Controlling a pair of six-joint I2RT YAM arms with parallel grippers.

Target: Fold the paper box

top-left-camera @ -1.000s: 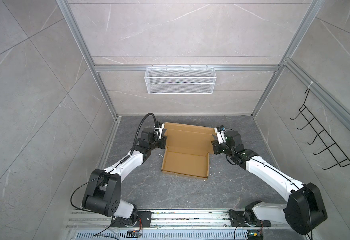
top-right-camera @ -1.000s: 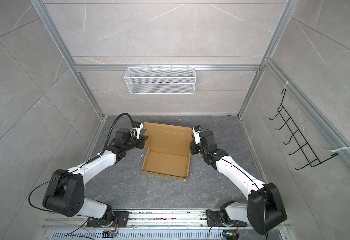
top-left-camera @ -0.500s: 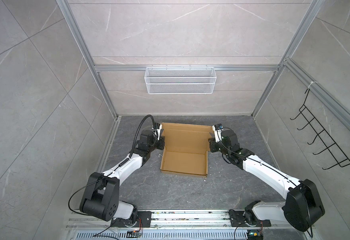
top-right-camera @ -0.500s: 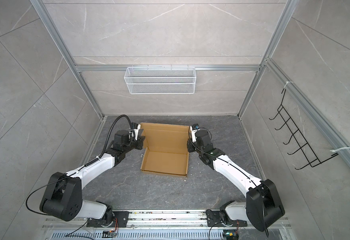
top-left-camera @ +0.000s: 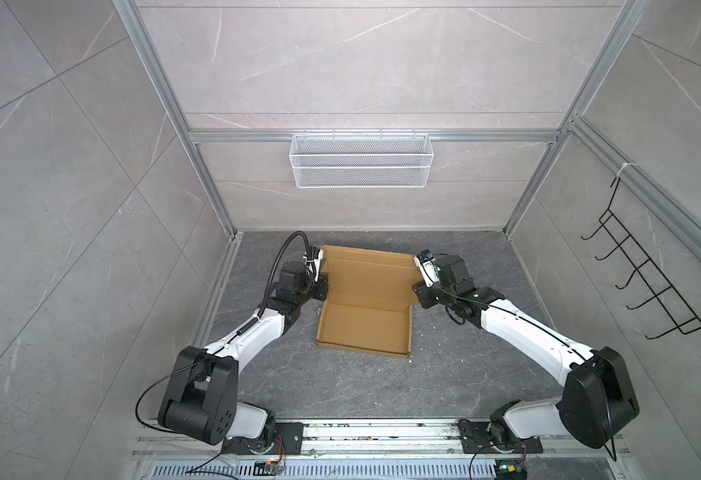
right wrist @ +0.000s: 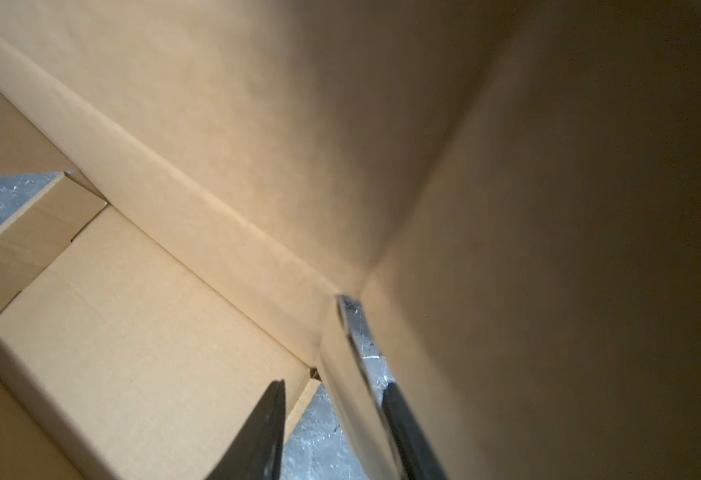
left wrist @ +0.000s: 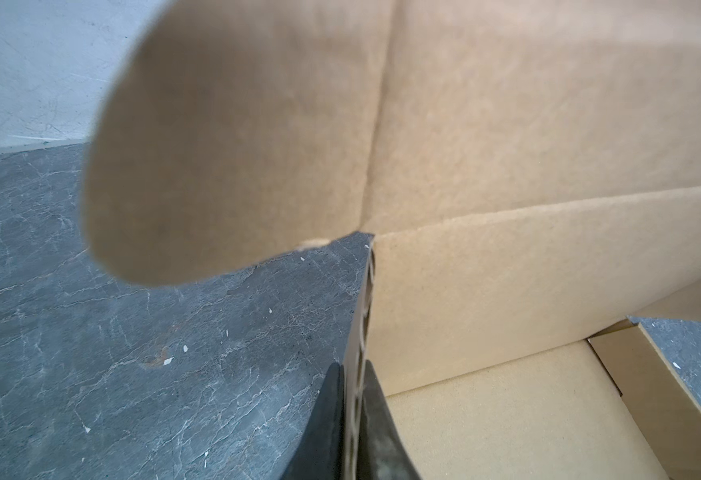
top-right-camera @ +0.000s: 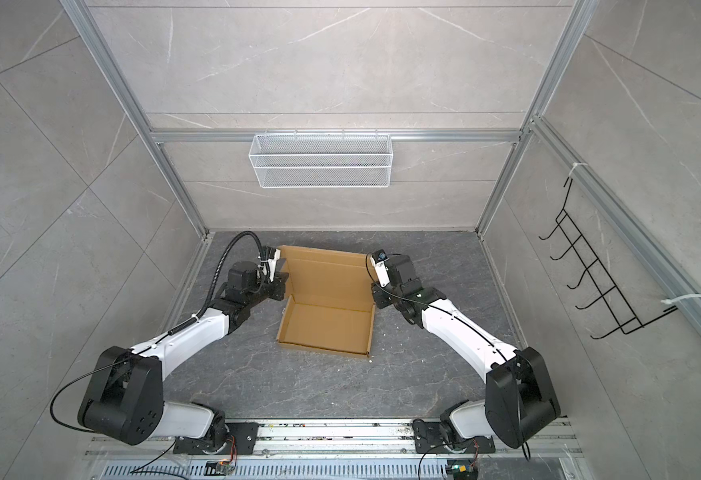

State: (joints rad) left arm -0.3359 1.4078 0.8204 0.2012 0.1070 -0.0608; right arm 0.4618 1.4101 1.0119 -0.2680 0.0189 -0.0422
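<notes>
The brown paper box (top-left-camera: 365,328) (top-right-camera: 325,328) lies mid-floor, its shallow tray toward the front and its lid tilted up at the back. My left gripper (top-left-camera: 323,287) (top-right-camera: 285,286) sits at the box's left side. In the left wrist view it (left wrist: 353,370) is shut on the corrugated edge of a box wall (left wrist: 506,291). My right gripper (top-left-camera: 417,293) (top-right-camera: 375,297) is at the box's right side. In the right wrist view it (right wrist: 334,384) is open, its fingers straddling a side flap (right wrist: 340,374) beside the tray (right wrist: 141,324).
A white wire mesh basket (top-left-camera: 361,166) hangs on the back wall and a black wire hook rack (top-left-camera: 652,282) on the right wall. Aluminium posts frame the corners. The arms' base rail (top-left-camera: 382,432) runs along the front. Small white crumbs dot the dark floor.
The right gripper's jaws have spread apart and released their pinch on the right flap. Both grippers shifted slightly to the left, and the box moved slightly left.
</notes>
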